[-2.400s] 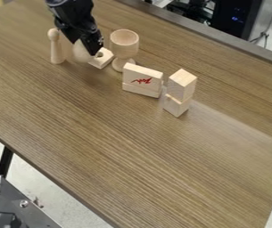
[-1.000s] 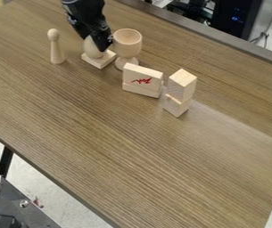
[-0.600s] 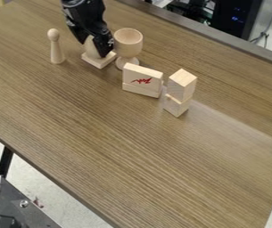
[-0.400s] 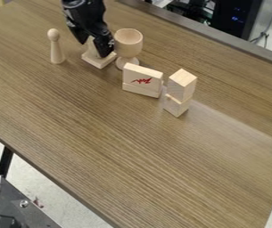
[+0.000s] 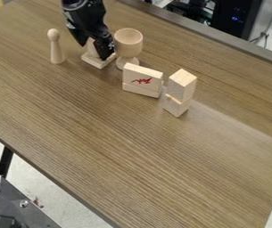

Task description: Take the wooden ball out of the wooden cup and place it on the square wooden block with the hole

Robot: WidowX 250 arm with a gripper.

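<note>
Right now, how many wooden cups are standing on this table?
1. The wooden cup stands between the gripper and the block with the red mark. A small one behind the gripper could be hidden.

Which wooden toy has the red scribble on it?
The flat upright piece, between the goblet and the two stacked blocks. Its front has a red scribble; the other wooden toys show no red.

The gripper (image 5: 95, 52) is positioned low over a rounded wooden piece (image 5: 92, 47) on a square base (image 5: 95, 62), between an upright peg (image 5: 55, 48) and a goblet (image 5: 128, 43). A red-marked rectangular block (image 5: 142, 79) stands near the goblet; two stacked blocks (image 5: 180, 89) stand beside it, all on the wood-grain table (image 5: 102, 138).
</note>
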